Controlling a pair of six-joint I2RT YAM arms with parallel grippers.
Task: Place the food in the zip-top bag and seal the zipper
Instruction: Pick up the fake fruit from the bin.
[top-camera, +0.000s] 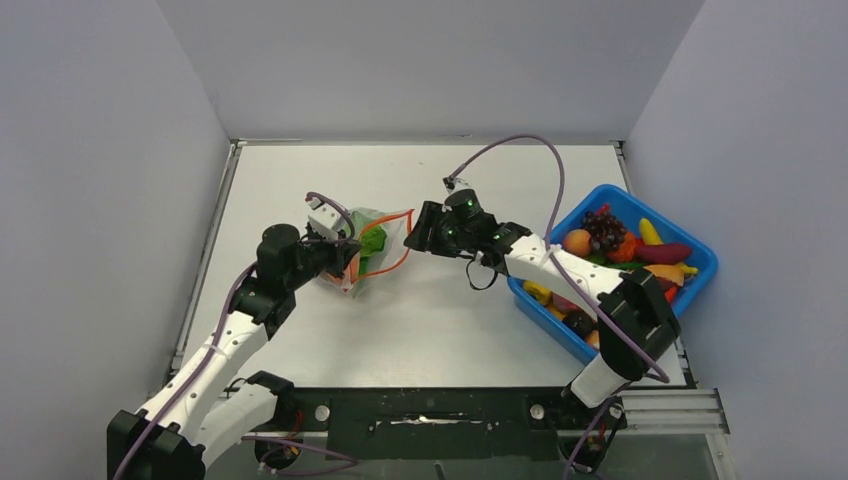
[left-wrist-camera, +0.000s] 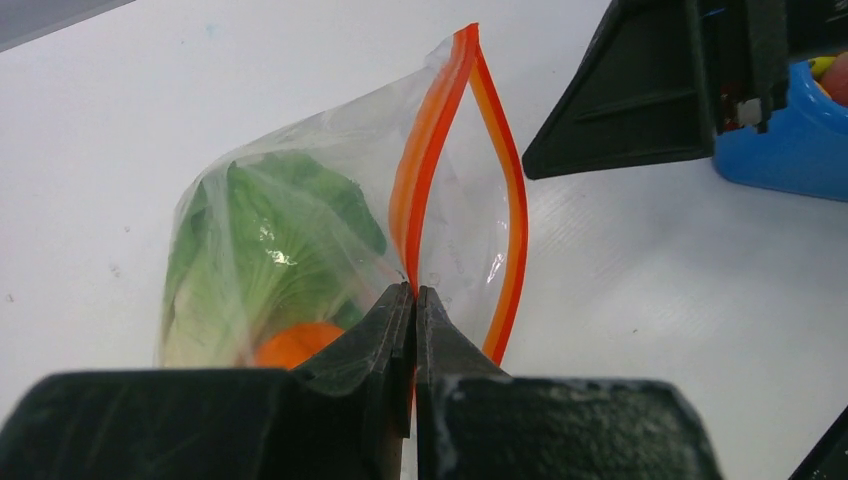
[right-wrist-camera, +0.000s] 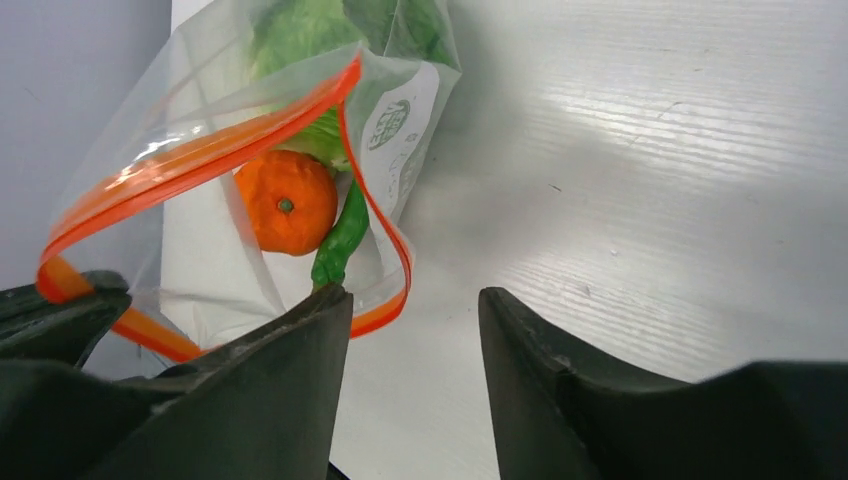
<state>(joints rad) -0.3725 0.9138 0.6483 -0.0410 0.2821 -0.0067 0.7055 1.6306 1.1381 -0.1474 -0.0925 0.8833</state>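
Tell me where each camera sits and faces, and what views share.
Top external: above and behind the bases, looking down at the table; left arm, right arm, zip-top bag and blue bin show.
Left wrist: on the left arm, facing along the left pincer, shut on the zipper.
Right wrist: on the right arm, facing the bag's mouth past the open right pincer.
Shared: both wrist views show lettuce and orange inside the bag.
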